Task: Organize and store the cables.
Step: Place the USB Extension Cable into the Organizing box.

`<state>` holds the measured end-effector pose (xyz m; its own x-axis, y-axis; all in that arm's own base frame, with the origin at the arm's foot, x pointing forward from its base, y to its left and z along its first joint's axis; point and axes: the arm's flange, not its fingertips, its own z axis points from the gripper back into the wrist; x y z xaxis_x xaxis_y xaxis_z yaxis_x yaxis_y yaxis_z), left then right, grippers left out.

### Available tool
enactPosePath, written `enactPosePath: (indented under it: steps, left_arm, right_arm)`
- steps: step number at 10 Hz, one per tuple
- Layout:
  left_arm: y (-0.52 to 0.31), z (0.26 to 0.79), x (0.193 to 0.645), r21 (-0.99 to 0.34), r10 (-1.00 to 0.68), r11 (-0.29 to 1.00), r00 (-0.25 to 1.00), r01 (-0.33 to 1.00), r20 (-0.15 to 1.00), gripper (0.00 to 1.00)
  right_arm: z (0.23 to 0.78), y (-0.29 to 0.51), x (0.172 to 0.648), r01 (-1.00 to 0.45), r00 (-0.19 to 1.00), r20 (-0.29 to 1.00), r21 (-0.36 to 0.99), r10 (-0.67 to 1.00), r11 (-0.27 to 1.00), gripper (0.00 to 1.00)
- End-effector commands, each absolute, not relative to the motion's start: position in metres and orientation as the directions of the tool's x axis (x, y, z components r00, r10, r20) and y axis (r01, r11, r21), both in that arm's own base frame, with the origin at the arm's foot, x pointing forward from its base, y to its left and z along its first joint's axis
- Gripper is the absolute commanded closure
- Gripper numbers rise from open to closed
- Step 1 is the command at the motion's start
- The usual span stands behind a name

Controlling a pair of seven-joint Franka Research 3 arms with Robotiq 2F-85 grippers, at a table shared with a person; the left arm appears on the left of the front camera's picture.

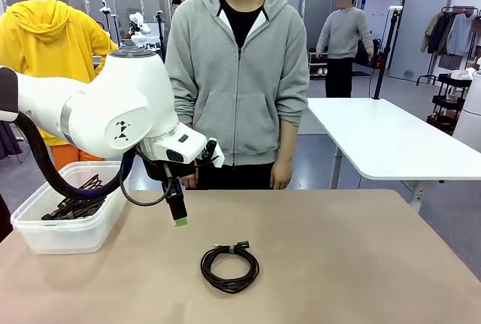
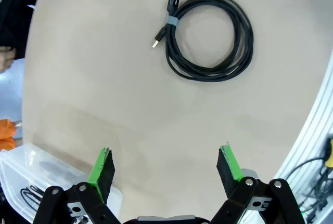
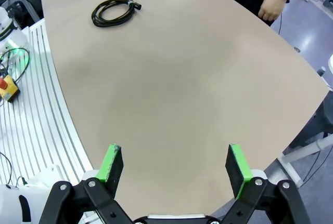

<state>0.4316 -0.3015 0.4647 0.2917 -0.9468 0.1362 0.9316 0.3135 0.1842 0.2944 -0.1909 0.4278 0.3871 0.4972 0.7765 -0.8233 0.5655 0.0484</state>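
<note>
Left arm: reaching in from the left over the worktop, wrist bending downward, left gripper hanging above the bare surface just beside the clear bin.
Left gripper state: jaws standing wide apart, green pads holding nothing, pointing down at the worktop.
Right gripper: hovering over the near edge of the worktop, jaws spread wide, nothing between the pads.
Coiled cable: lying flat on the worktop, apart from both grippers, ahead of the left gripper, plug ends resting at the coil's rim.
Stored cables: lying tangled inside the clear bin at the worktop's left side.
Person: standing at the far side, arms hanging down.
</note>
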Motion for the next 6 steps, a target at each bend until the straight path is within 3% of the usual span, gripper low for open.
enactPosePath:
  steps: [1,3,6]
  left_arm:
    - [-0.323,0.460,0.445,0.159,-0.963,0.265,0.254,0.951,0.090,0.00]
    - [-0.351,0.458,0.460,0.141,-0.972,0.228,0.218,0.963,0.087,0.00]
    - [-0.401,0.423,0.494,0.082,-0.964,0.263,0.265,0.961,-0.008,0.00]
  right_arm:
    - [0.430,-0.191,0.293,-0.827,0.381,0.780,0.047,0.497,0.560,0.00]
    - [0.430,-0.191,0.293,-0.827,0.381,0.780,0.047,0.497,0.560,0.00]
    - [0.430,-0.191,0.293,-0.827,0.381,0.780,0.047,0.497,0.560,0.00]
